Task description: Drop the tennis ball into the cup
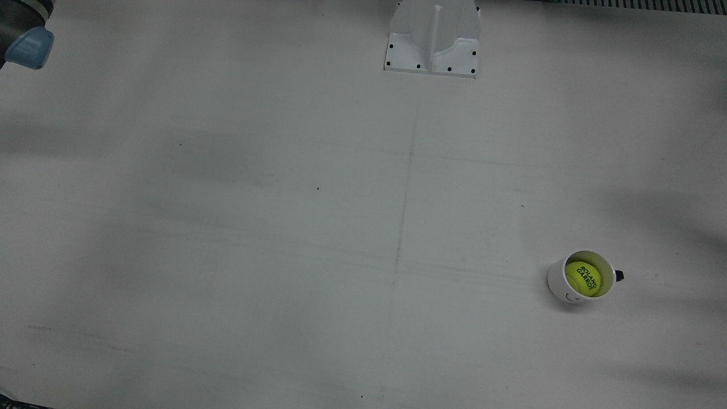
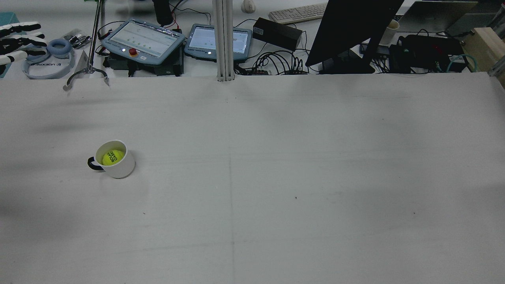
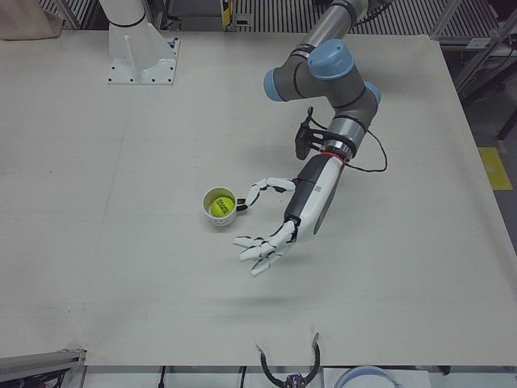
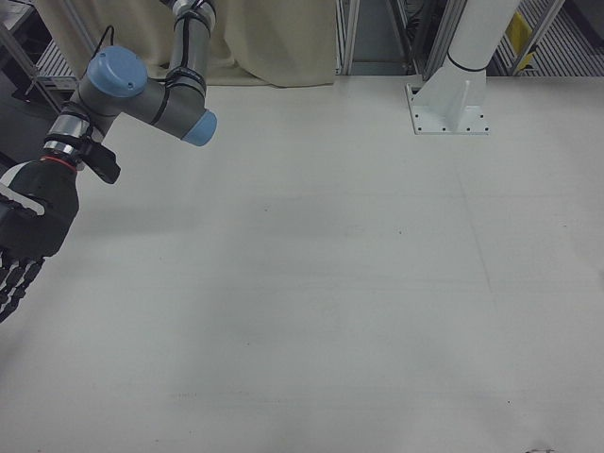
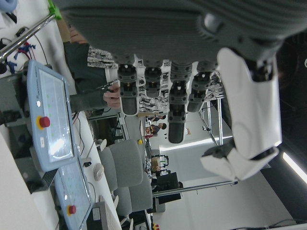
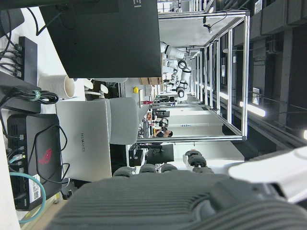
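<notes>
A white cup (image 1: 555, 282) with a dark handle stands upright on the table, and a yellow tennis ball (image 1: 583, 278) lies inside it. Both also show in the rear view, cup (image 2: 121, 168) and ball (image 2: 111, 157), and in the left-front view, cup (image 3: 207, 200) and ball (image 3: 222, 208). My left hand (image 3: 295, 217) hovers beside the cup, fingers spread and empty, with the thumb high above the table. The left hand view shows its fingers (image 5: 176, 112) extended and holding nothing. My right hand (image 4: 26, 231) hangs at the far edge of the table, fingers apart and empty.
A white arm pedestal (image 1: 434, 42) is bolted at the table's back edge. Beyond the opposite edge stand teach pendants (image 2: 144, 41), a dark monitor (image 2: 351, 27), and cables on the desk.
</notes>
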{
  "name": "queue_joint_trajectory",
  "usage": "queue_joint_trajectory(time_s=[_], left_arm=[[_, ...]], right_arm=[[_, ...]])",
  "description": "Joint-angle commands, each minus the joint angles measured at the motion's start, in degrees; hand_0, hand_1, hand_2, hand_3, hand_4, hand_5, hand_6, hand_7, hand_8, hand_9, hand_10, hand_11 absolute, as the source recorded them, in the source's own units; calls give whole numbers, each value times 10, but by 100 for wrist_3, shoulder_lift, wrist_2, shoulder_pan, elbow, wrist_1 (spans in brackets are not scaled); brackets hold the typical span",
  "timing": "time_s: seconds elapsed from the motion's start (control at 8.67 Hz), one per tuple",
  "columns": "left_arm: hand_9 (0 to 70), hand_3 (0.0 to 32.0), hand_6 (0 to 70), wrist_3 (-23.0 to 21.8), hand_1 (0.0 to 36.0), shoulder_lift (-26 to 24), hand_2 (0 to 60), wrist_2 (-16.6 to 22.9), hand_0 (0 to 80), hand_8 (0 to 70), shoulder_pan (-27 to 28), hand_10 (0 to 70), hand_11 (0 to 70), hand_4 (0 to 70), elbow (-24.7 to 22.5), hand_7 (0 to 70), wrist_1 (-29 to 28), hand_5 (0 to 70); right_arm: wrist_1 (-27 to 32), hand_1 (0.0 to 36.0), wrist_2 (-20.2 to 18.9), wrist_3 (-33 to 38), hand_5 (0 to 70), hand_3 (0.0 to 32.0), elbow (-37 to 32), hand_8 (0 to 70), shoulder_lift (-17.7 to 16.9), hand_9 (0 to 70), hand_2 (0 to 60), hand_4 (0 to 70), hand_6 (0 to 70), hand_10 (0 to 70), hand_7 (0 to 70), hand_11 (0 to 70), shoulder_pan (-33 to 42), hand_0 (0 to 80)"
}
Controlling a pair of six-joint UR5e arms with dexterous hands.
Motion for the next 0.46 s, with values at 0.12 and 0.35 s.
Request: queue_joint_trajectory(time_s=[0.12,0.35], left_arm=[[133,0,317,16,216,28,362,35,506,129,-952,173,267,246,209,254,40,117],[112,0,388,16,215,46,359,35,509,138,-953,160,250,203,227,181,40,134]], right_arm=[[0,0,0,0,0,0,9,0,-5,0,0,0,0,0,0,0,0,0],[0,0,0,0,0,0,0,0,-5,0,0,0,0,0,0,0,0,0]])
